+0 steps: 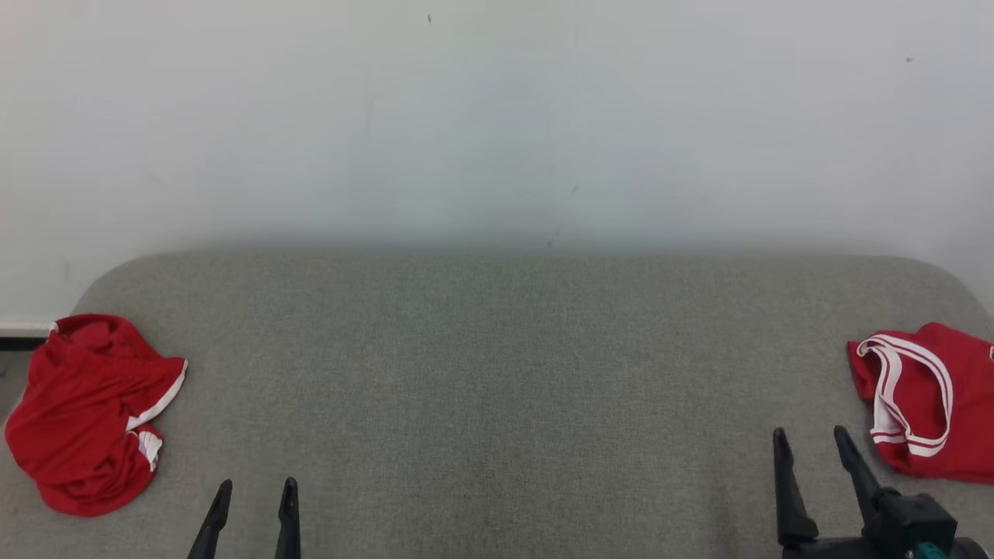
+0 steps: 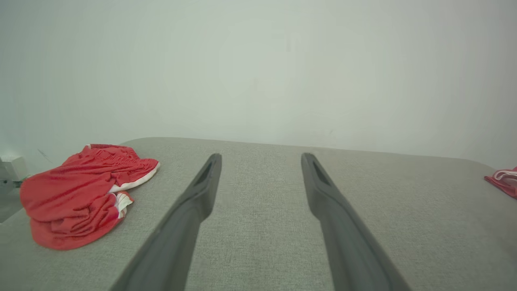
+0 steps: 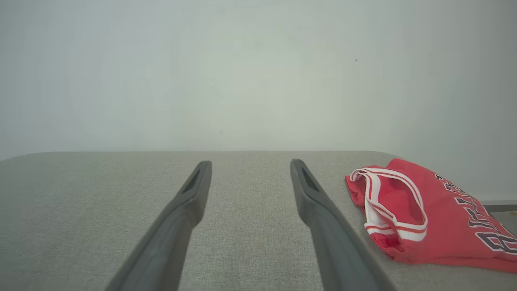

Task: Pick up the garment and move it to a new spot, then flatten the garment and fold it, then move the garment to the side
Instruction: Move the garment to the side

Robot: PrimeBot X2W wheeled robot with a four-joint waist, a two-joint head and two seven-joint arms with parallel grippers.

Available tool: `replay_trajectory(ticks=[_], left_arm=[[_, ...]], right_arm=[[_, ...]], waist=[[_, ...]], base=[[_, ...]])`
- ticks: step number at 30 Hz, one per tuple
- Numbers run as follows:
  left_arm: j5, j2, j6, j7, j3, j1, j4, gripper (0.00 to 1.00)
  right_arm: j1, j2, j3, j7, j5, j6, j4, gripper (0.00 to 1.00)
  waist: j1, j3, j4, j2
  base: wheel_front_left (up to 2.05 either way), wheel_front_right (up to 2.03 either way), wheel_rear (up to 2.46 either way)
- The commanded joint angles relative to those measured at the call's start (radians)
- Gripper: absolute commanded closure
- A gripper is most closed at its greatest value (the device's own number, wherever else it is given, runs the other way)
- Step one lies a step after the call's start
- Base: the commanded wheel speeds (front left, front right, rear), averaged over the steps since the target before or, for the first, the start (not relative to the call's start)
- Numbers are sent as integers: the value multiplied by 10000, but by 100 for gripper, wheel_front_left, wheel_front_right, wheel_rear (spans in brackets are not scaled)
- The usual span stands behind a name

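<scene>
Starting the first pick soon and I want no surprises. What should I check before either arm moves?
1. Left gripper, jaws open and empty: ok.
2. Right gripper, jaws open and empty: ok.
3. Crumpled red garment lying free: ok.
4. Red jersey fully in head view: not ok.
5. Room on the grey surface between them for flattening: ok.
6. Which garment is meant: cannot tell.
</scene>
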Motion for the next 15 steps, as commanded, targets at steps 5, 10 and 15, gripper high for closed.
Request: replay_trajectory(ticks=[5, 10, 15], left_arm=[[260, -99, -73, -30, 383, 301, 33, 0], [379, -121, -146, -30, 374, 286, 116, 0], [396, -134, -190, -30, 299, 177, 177, 0]], right_arm=[[614, 184, 135, 268, 63, -21, -145, 0], [554, 194, 390, 210, 430, -21, 6, 0], [478, 196, 423, 214, 383, -21, 59, 0]], waist=[[4, -620, -225, 3], [4, -579, -225, 3], [4, -530, -169, 3]], base=[[0, 0, 0], [0, 0, 0], [0, 0, 0]])
